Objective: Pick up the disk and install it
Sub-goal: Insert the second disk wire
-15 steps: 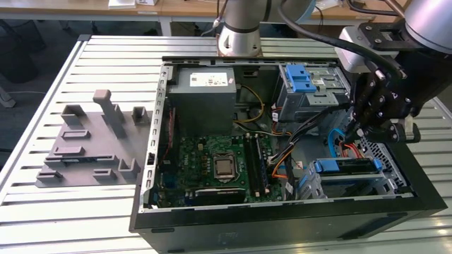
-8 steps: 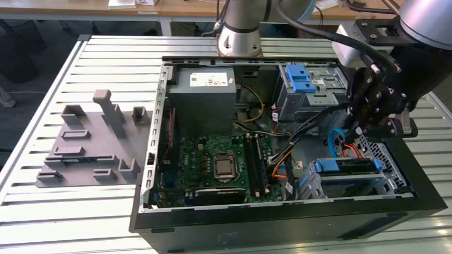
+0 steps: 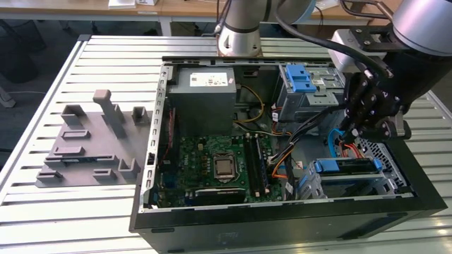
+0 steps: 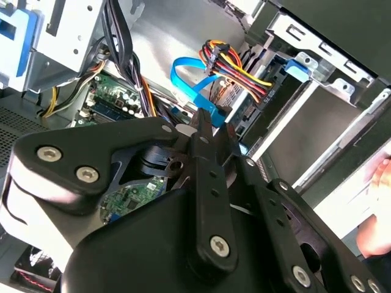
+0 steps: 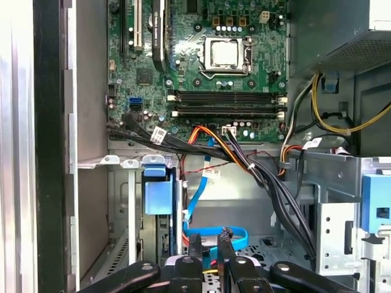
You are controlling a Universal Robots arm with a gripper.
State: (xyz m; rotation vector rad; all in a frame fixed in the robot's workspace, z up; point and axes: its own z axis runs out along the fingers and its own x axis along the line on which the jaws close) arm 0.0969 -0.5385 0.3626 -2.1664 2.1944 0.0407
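Blue-railed disk [image 3: 346, 165] is already sitting in its bay at the case's front corner; the gripper [image 5: 209, 244], fingers nearly together and holding the blue cable, is hovering just above, so installation appears largely complete.

I see black claw [image 3: 372, 114] with silver screw heads in second wrist view. Green motherboard [image 3: 215, 164], silver CPU socket centre. Grey power-supply box [image 3: 205, 98], small white sticker. Blue latch [image 3: 299, 79] on silver cage [image 3: 310, 94]. Disk [image 3: 346, 166] in bay: blue rail, dark edge. Blue flat cable [image 5: 217, 235]; red-yellow-black-orange wire bundle [image 4: 235, 64]. Black case [image 3: 282, 225]. Table [image 3: 42, 211] pale grey, striped slats. Grey fixture [image 3: 88, 145].
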